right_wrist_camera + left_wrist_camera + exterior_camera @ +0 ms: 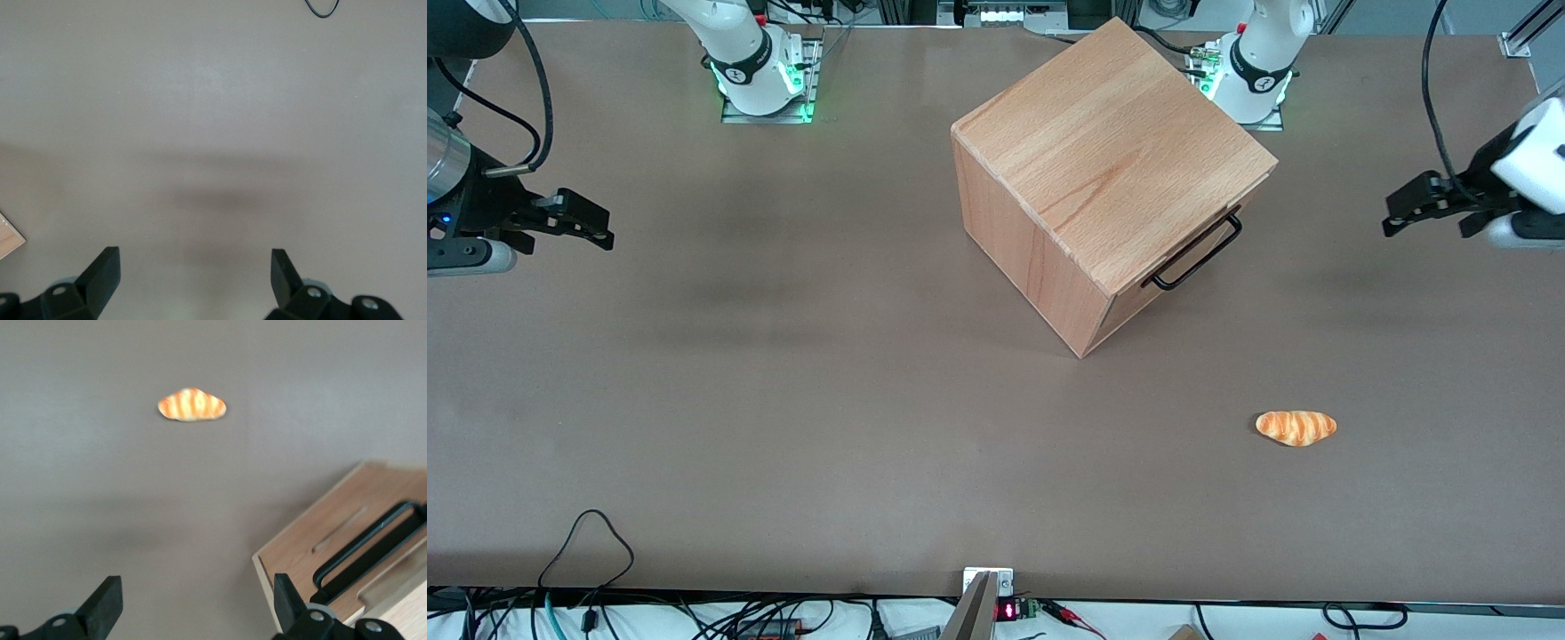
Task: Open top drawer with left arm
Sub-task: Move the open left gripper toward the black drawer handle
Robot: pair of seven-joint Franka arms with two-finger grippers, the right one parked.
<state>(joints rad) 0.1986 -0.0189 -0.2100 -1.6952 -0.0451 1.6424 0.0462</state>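
The wooden cube cabinet [1103,169] stands on the brown table, turned at an angle. Its top drawer [1199,242] sits flush in the cabinet's front, just under the top board, with a thin black wire handle [1196,255] sticking out. My left gripper [1396,212] hovers above the table toward the working arm's end, out in front of the drawer and well apart from the handle. It is open, with nothing between its fingers. In the left wrist view the gripper [197,590] frames bare table, and the handle [377,559] shows beside one fingertip [285,593].
An orange striped bread roll [1296,428] [192,405] lies on the table, nearer to the front camera than the cabinet. Both arm bases [1258,76] are mounted along the table's back edge. Cables hang at the front edge [596,533].
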